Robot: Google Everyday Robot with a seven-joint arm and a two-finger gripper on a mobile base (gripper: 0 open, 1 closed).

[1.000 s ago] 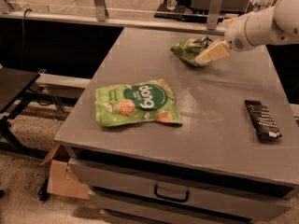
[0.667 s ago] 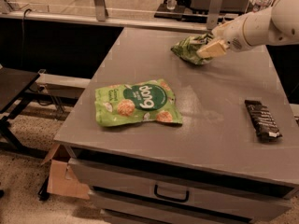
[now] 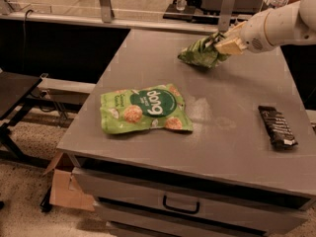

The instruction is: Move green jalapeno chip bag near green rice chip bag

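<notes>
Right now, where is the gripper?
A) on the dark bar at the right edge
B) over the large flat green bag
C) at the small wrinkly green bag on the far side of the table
C: the gripper is at the right end of the green jalapeno chip bag, well apart from the green rice chip bag and the dark bar.

Jaws grip jalapeno bag; table's far end
</notes>
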